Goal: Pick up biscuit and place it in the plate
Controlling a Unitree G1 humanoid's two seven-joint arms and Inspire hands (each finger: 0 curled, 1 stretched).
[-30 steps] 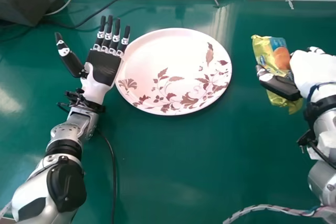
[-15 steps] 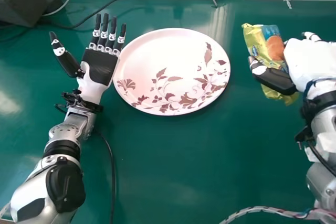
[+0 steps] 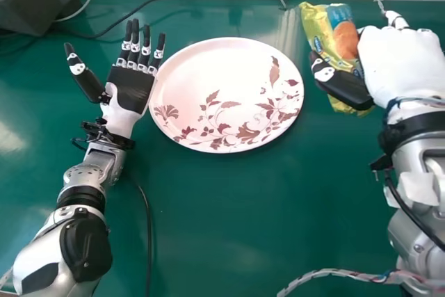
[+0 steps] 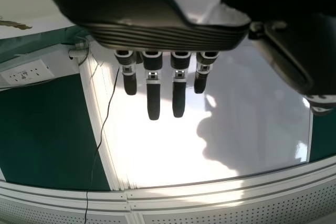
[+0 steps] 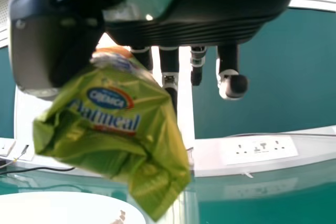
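Waiting toward the table's (image 3: 208,227) far edge, the plate (image 3: 208,74) lay face up, well set, I judged, for a drop from the right. Just off its left rim, my left hand (image 3: 128,92) was idle, palm up, fingers straight, likely parked out of the way. And there was my right hand (image 3: 400,60), thumb and fingers clasping the biscuit packet (image 3: 320,26) right of the plate, gripped by its side, probably so the rest hung ready for setting down. The head view gave me the small gap to the rim; the right wrist view gave instead the lettered side (image 5: 110,114), fingers (image 5: 170,61) behind it.
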